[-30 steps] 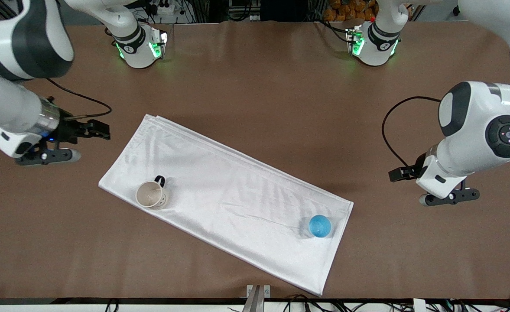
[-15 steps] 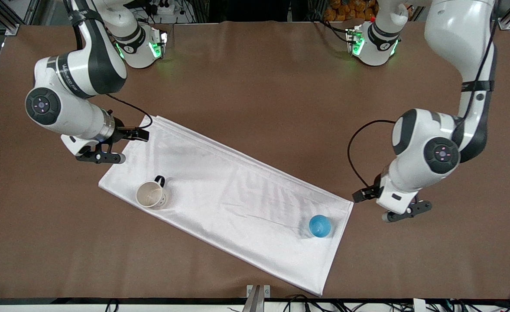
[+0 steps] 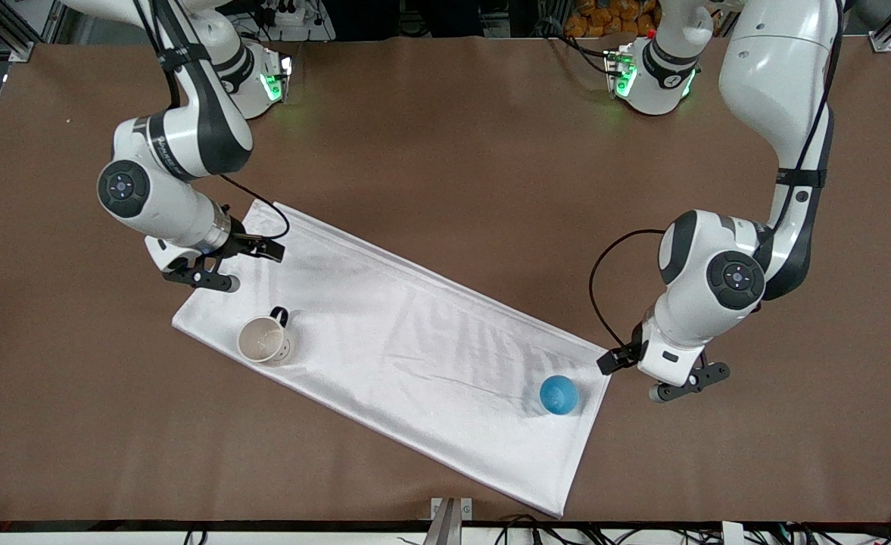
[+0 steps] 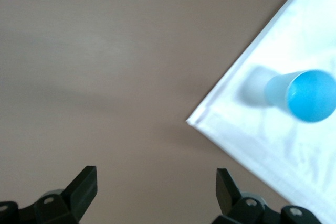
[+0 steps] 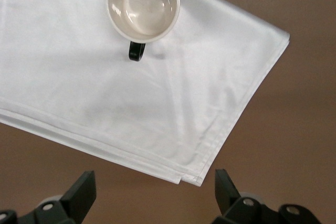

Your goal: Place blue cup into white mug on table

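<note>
Both arms are closing in from the table ends since the earlier frames, the left gripper [image 3: 661, 378] now hanging over bare table [image 3: 445, 136] just beside the cloth's corner, the right gripper [image 3: 222, 265] over the cloth's edge at the other end.

Item, blue cup [image 3: 559, 394]: standing upright on the white folded cloth [image 3: 415, 348], near the corner toward the left arm's end; mouth up, no handle, axis vertical. In the left wrist view the blue cup [image 4: 310, 95] is lying off to one side of the spread fingers [image 4: 81, 184], not yet between them. The left arm is plainly the nearer one, so the pick is likely falling to it.

Item, white mug [image 3: 263, 340]: upright on the same cloth toward the right arm's end, well apart from the cup, black handle pointing toward the robots' bases; interior showing empty.

Right gripper fingers [image 5: 79, 190]: spread, holding nothing.

Lettering: a band on the right arm is carrying small writing, not legible.
</note>
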Tool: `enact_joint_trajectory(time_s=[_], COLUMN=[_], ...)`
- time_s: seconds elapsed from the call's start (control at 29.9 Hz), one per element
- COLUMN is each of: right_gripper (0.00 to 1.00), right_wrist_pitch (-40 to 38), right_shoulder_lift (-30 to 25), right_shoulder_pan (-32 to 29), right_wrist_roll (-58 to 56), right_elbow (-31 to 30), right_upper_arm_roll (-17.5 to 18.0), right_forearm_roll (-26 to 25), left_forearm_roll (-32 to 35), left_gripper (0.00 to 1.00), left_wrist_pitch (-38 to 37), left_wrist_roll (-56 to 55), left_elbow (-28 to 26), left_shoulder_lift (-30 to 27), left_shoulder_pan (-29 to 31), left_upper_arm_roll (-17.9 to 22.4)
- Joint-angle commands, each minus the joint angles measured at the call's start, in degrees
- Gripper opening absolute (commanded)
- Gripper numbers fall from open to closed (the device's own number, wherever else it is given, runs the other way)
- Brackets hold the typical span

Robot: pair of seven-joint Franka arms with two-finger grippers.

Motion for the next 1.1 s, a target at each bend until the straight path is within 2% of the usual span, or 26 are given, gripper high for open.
enact_joint_trajectory(time_s=[0.0,0.37,1.07], right_gripper=[1.00,1.00,1.00], right_wrist_pitch=[5.65,13.56,13.04], right_shoulder_lift=[3.24,9.57,18.19], right_shoulder_pan=[0.79,0.35,0.26], right_wrist_roll=[2.10,2.45,6.06], right_elbow=[-0.20,0.67,9.64], right_upper_arm_roll=[-0.25,-0.25,-0.25], right_forearm_roll=[0.87,0.87,0.78], left_forearm_roll=[-1.05,-1.05,-1.05], left_gripper=[1.00,1.00,1.00], left_wrist_pitch=[3.27,8.19,12.76], left_wrist_roll=[-3.66,-6.92,-7.71], left_elbow=[3.79,4.68,4.77], left_shoulder_lift=[3.74,7.00,10.87], left_shoulder_pan=[-0.73,-3.64,-5.40], left_upper_arm_roll=[0.04,0.04,0.13])
